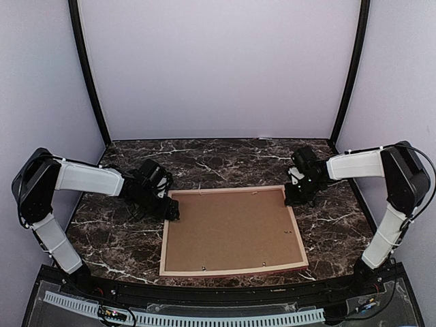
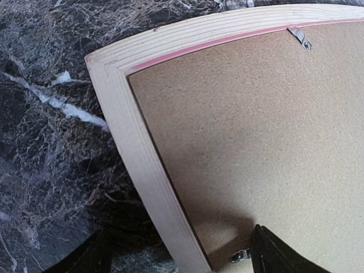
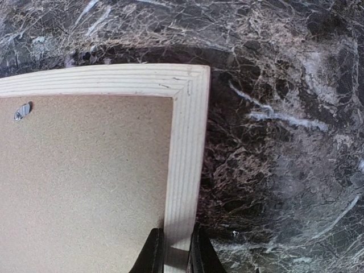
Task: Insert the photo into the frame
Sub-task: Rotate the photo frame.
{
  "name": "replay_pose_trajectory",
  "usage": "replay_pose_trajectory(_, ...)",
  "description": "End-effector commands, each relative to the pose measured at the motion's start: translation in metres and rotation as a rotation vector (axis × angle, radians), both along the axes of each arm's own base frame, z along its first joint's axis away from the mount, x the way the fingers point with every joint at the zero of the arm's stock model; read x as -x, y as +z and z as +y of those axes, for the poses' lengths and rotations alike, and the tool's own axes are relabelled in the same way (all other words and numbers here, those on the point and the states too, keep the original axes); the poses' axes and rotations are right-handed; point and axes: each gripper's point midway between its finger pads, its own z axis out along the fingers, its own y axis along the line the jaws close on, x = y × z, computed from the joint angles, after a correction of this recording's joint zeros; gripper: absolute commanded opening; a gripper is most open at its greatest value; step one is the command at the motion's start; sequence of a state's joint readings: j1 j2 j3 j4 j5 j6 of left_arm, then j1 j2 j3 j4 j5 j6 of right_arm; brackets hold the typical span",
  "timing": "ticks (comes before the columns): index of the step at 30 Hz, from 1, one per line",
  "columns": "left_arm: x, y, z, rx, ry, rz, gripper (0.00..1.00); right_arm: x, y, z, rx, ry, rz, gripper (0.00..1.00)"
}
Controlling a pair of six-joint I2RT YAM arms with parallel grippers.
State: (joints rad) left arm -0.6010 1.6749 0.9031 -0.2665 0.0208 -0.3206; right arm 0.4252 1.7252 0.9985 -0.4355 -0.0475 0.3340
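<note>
The frame point(image 1: 231, 271) lies face down on the marble table, pale wood reverse up, with a thin pink edge showing inside its rail in the left wrist view point(image 2: 187, 48). The brown backing board point(image 1: 231, 228) fills it. The photo is hidden. My left gripper point(image 1: 170, 210) is open at the frame's far left corner. It straddles the left rail point(image 2: 142, 165), with one finger point(image 2: 85, 261) over the table and the other point(image 2: 278, 256) over the board. My right gripper point(image 1: 294, 197) is shut on the right rail point(image 3: 185, 170) near the far right corner.
Small metal turn clips hold the board in, two showing in the left wrist view point(image 2: 300, 38) and one in the right wrist view point(image 3: 23, 111). Dark marble table point(image 1: 116, 238) surrounds the frame. Lilac walls stand behind and at both sides.
</note>
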Motion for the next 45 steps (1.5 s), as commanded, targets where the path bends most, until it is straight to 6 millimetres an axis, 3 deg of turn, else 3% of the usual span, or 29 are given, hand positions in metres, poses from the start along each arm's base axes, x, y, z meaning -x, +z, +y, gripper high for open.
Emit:
replay_pose_trajectory(1, 0.028, -0.008, 0.013, -0.059, -0.037, 0.083, 0.86, 0.021, -0.03, -0.014, 0.051, 0.002, 0.101, 0.07)
replay_pose_trajectory(12, 0.039, -0.005, 0.008, -0.023, -0.073, 0.11, 0.89, 0.021, -0.033, -0.014, 0.044, -0.013, 0.109, 0.07)
replay_pose_trajectory(24, 0.027, 0.004, -0.002, 0.008, -0.077, 0.074, 0.96, 0.019, -0.035, -0.011, 0.037, -0.01, 0.118, 0.07)
replay_pose_trajectory(30, 0.026, -0.001, -0.002, -0.003, -0.081, 0.091, 0.96, 0.019, -0.035, -0.01, 0.038, -0.006, 0.121, 0.07)
replay_pose_trajectory(37, 0.032, -0.002, 0.007, -0.042, -0.079, 0.102, 0.96, 0.018, -0.037, -0.01, 0.04, -0.006, 0.123, 0.07)
replay_pose_trajectory(45, 0.038, -0.002, 0.016, -0.073, -0.064, 0.115, 0.83, 0.018, -0.038, -0.011, 0.041, -0.009, 0.128, 0.07)
